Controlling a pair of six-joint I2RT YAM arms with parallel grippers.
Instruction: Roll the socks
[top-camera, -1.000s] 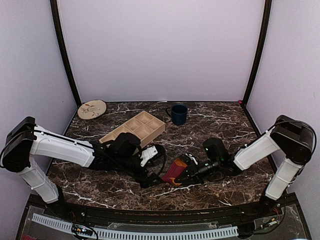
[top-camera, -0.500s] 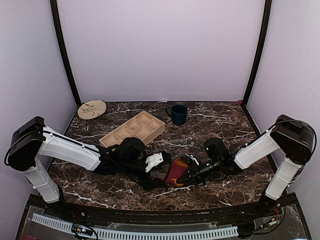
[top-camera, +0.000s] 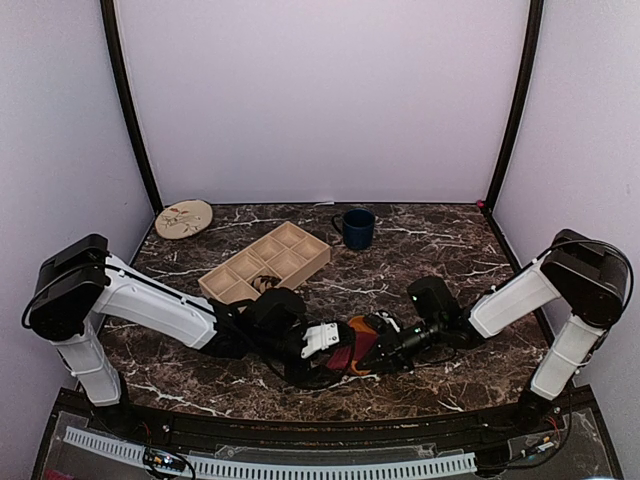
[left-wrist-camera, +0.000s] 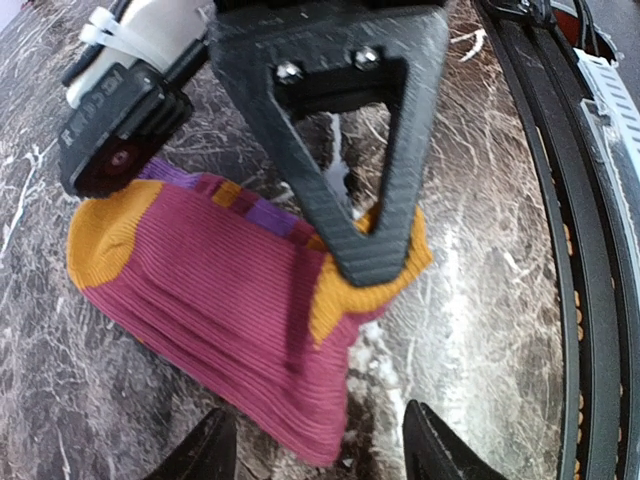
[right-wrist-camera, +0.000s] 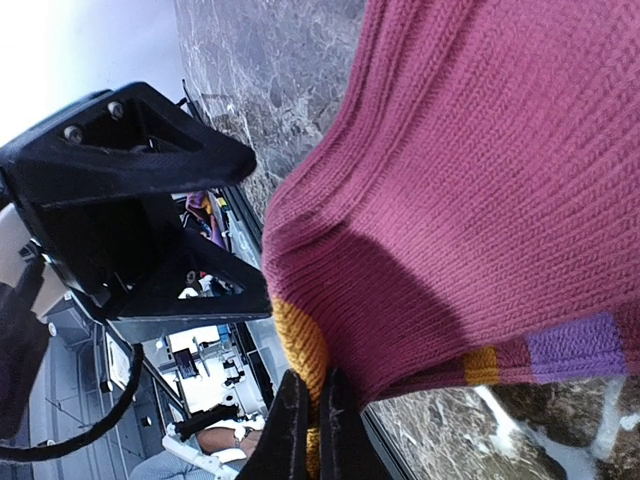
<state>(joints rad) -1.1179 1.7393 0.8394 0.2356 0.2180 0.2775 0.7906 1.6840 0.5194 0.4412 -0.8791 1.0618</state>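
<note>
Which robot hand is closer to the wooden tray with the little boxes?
Left. The left gripper is just in front of the wooden tray, open at the striped sock. The right gripper pinches that sock from farther right.

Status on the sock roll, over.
Right gripper shut on striped sock, orange edge. Left gripper open, hovering over sock. Sock folded on table. Nothing blocking.

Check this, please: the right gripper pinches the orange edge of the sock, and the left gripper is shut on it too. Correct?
Not quite. The left gripper is open: the left wrist view shows its jaws standing apart, one on either side of the end of the sock. The right gripper does pinch the orange edge.
</note>
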